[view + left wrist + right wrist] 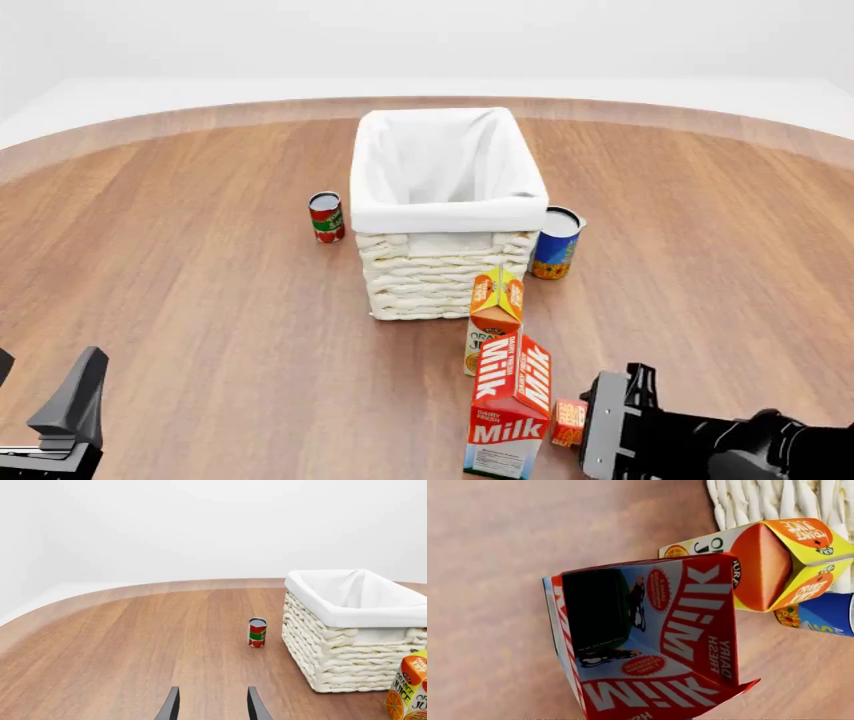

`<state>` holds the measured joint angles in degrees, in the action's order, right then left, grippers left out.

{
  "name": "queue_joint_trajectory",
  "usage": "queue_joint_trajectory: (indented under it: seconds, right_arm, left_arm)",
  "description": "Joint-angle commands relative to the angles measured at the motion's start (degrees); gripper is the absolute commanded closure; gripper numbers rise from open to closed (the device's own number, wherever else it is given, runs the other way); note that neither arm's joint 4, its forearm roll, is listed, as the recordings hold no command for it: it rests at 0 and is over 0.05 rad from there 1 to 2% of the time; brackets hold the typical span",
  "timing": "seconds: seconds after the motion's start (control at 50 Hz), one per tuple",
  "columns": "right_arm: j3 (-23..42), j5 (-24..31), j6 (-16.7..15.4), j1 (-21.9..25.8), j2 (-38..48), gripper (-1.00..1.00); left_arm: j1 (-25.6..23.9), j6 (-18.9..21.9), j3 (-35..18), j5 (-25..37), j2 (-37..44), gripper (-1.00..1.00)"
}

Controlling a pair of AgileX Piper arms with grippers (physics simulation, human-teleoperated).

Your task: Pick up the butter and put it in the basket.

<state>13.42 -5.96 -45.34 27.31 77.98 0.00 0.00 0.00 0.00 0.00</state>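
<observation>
The butter, a small red-orange box, is sitting on the wooden desk at its near edge, tucked just to the right of the tall milk carton and right beside the right claw, which is reaching in low from the right, apparently to get at a target that is in plain view from the front. Whether that claw is spread or pinched cannot be told: the front view is showing only its dark body, and the right wrist view is filled by the milk carton, the orange juice carton and a sliver of a blue can, with no fingers visible. The basket is standing well ahead in the middle of the desk, its cloth-lined mouth open upward, so the butter will likely have to be lifted over the juice carton that is crowding the basket's near wall. The left claw is hovering idle over bare wood with its fingers held apart and gripping nothing, pointed towards a small red can beside the basket.
</observation>
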Motion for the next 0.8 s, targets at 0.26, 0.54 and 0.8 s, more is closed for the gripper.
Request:
queue_joint_trajectory:
  seconds: [0.26,0.54,0.8]
  right_arm:
    - [0.9,13.2,-1.7,-2.8,-11.2,1.0]
    - [4.5,23.0,-2.4,-4.1,-22.8,1.0]
    - [14.2,31.9,9.0,-0.6,-35.6,1.0]
  left_arm:
    - [0.0,0.0,0.0,0.0,0.0,-1.0]
    - [0.0,0.0,0.0,0.0,0.0,-1.0]
    - [0.0,0.0,0.0,0.0,0.0,-1.0]
